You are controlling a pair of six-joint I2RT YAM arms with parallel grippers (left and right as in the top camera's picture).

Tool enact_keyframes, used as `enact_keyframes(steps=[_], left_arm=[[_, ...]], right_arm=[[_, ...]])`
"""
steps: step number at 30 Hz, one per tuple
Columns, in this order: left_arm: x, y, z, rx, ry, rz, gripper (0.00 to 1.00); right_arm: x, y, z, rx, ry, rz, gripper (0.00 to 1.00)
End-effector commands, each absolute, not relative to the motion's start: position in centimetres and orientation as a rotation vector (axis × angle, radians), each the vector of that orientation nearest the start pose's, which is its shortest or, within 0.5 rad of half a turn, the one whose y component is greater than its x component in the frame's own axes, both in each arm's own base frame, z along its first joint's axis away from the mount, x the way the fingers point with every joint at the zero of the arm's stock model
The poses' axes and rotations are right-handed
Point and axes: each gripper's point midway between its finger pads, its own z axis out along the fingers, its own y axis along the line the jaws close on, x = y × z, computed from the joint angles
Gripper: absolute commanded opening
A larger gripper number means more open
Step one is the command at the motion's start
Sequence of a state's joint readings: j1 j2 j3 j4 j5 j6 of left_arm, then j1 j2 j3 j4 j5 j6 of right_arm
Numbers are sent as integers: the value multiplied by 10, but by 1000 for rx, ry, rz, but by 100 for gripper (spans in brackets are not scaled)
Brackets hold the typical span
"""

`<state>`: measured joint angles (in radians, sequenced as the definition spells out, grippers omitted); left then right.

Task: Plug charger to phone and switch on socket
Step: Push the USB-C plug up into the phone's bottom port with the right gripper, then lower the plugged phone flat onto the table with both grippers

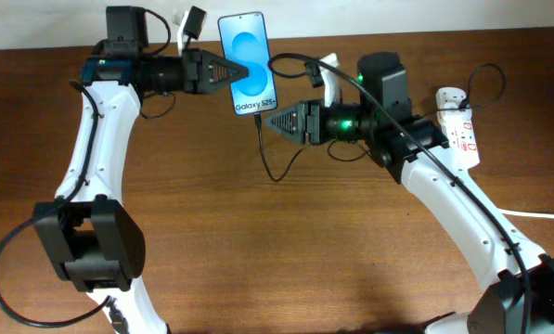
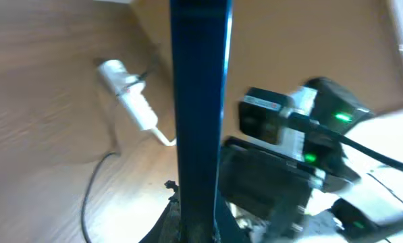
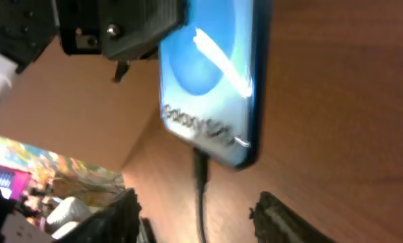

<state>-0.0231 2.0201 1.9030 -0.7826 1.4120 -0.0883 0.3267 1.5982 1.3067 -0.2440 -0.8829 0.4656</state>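
Left claw clamps the phone by its edge.

open table in the near middle, left hand and right hand crowding phone, right arm close beside socket

Even indoor light; both wrist views motion-blurred.

Phone, slim and black-edged, is held upright in the air above the table, its blue screen glowing, white lettering at the near end. Charger, a thin black cable, is meeting the phone's bottom edge with its tip at the port, trailing across the wood and curling back to the right. Socket, a white strip with red markings, is lying well to the right, its thick white cord running off sideways.
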Motion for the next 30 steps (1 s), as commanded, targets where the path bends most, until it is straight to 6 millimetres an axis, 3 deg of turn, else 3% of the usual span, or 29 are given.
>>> enact_keyframes(steps=[1,3,5,8,11,13,16,18,21,25,30], left_arm=[[471,-152,247,312,2335,-1270,0],[469,-132,212,196,2518,-1064,0],[464,-127,189,118,2631,-1002,0],[442,-141,151,74,2801,-1067,0],[425,-162,125,77,2913,-1138,0],[413,-186,115,108,2951,-1247,0],[401,-212,102,187,2998,-1255,0],[404,-222,89,222,2997,-1251,0],[415,-224,74,101,3010,-1261,0],[427,-223,66,79,2966,-1308,0],[420,-215,53,48,3039,-1240,0]], right_arm=[[365,260,275,-406,2184,1382,78],[363,250,263,-352,2258,1376,90],[359,241,252,-292,2332,1375,98],[349,225,234,-263,2428,1348,98],[343,221,229,-262,2463,1340,98],[340,220,226,-275,2476,1334,98],[343,207,209,-203,2556,1197,98],[343,197,197,-152,2616,1098,99],[339,179,179,-79,2710,946,98],[336,177,176,-68,2729,928,98],[337,177,176,-69,2728,927,98]])
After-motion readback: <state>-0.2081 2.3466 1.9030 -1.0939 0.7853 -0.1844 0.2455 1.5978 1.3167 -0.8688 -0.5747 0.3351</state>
